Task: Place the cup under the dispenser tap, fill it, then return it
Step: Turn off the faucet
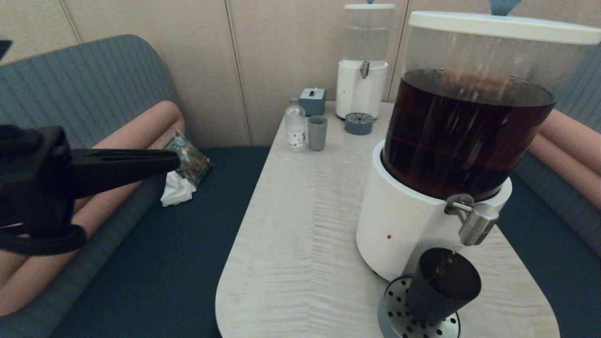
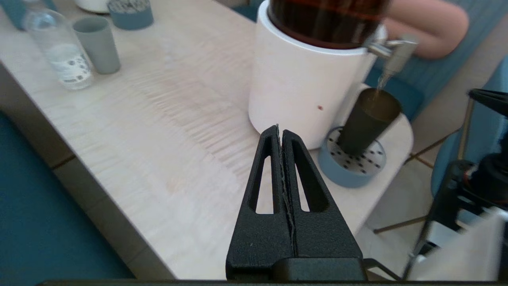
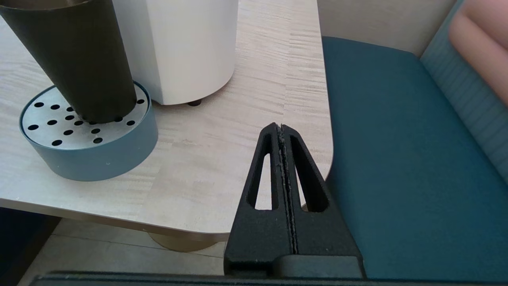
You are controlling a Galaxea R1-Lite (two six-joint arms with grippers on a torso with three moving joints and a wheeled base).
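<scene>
While the cup (image 1: pixel 443 286) fills beneath the dispenser tap (image 1: pixel 478 224), left claw (image 2: pixel 281 131) and right claw (image 3: pixel 280 129) hang pressed together, empty

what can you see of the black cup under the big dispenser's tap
The cup is a small matte black tumbler, tapered toward its base, with no handle, plastic by the look. It stands upright on the perforated metal top of the round blue-grey drip tray, just in front of the dispenser's white base. The steel tap sits right above its open mouth, and a thin stream of liquid runs into it. No gripper touches it.
</scene>
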